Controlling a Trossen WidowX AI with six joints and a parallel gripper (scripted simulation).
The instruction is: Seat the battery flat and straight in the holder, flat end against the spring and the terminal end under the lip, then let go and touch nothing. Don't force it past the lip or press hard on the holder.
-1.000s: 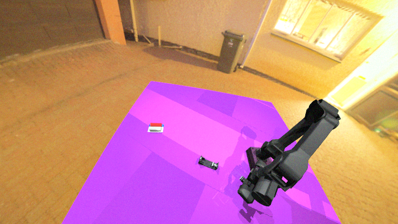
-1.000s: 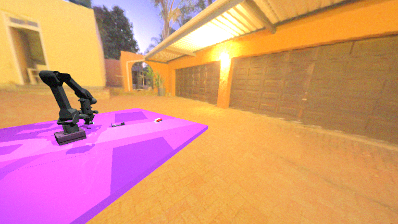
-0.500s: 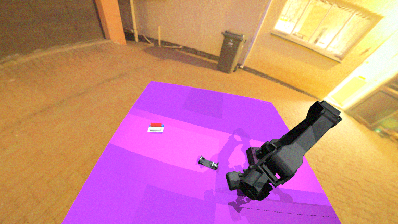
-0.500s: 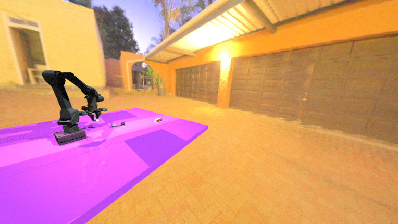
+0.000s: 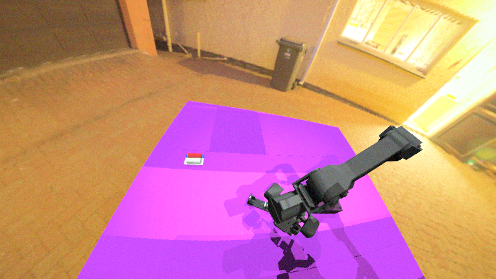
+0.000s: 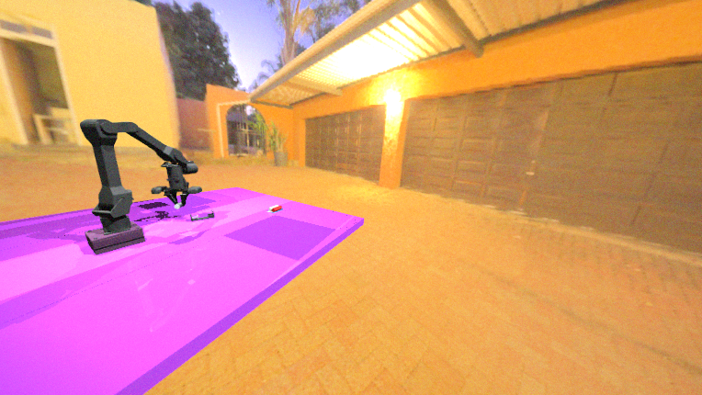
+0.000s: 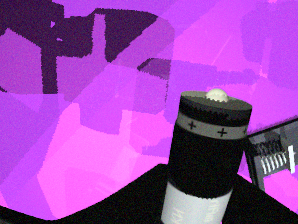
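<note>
Clearly, 1 black-and-white cylindrical battery (image 6: 177, 206) (image 7: 207, 155) sits gripped between the gripper's (image 6: 179, 203) fingers, near the dark, coiled-spring holder (image 5: 257, 202) (image 6: 202, 216) (image 7: 275, 155).

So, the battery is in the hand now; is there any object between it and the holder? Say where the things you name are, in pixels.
Nothing visible stands between the battery (image 6: 177, 206) (image 7: 209, 155) and the holder (image 5: 257, 202) (image 6: 202, 216) (image 7: 275, 156); the red-and-white item (image 5: 193, 158) (image 6: 275, 208) lies beyond the holder.
</note>
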